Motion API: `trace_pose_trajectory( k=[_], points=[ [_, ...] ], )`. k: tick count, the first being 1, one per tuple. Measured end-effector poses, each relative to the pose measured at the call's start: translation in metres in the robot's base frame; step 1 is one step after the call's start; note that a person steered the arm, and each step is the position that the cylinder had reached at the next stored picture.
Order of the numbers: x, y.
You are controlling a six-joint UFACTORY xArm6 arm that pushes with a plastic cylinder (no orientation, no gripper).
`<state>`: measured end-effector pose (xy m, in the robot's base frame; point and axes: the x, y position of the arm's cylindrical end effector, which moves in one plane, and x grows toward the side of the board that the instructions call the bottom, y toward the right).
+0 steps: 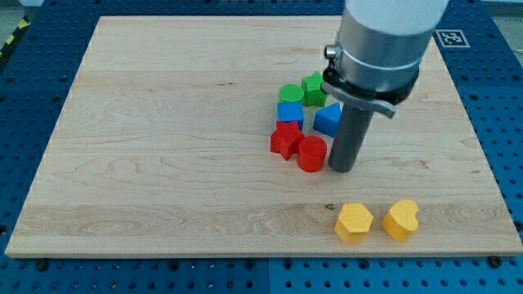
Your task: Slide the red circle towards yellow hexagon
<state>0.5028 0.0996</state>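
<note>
The red circle (311,153) sits touching our tip (342,169) on its view-left side; we have no fingers to open or close. The yellow hexagon (354,222) lies toward the view's bottom, slightly right.

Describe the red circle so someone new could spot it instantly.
On the wooden board, find the block cluster beside the dark rod, right of centre. The red circle sits at the cluster's bottom edge, just left of my tip. Unlike the red star touching its left side, it is round.

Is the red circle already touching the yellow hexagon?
No. The red circle sits apart from the yellow hexagon, bare board between them.
</note>
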Motion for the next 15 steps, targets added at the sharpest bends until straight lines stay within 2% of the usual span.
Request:
trace_pose_trajectory(
  k=[1, 2, 3, 6, 7, 9, 10, 12, 13, 15],
  points=[
    [-0.031, -0.004],
    [-0.034, -0.023],
    [-0.015, -0.038],
    [-0.003, -0.074],
    [0.014, -0.071],
    [0.007, -0.063],
    [0.026, -0.061],
    [0.038, -0.061],
    [0.017, -0.061],
    [0.046, -0.06]
  ],
)
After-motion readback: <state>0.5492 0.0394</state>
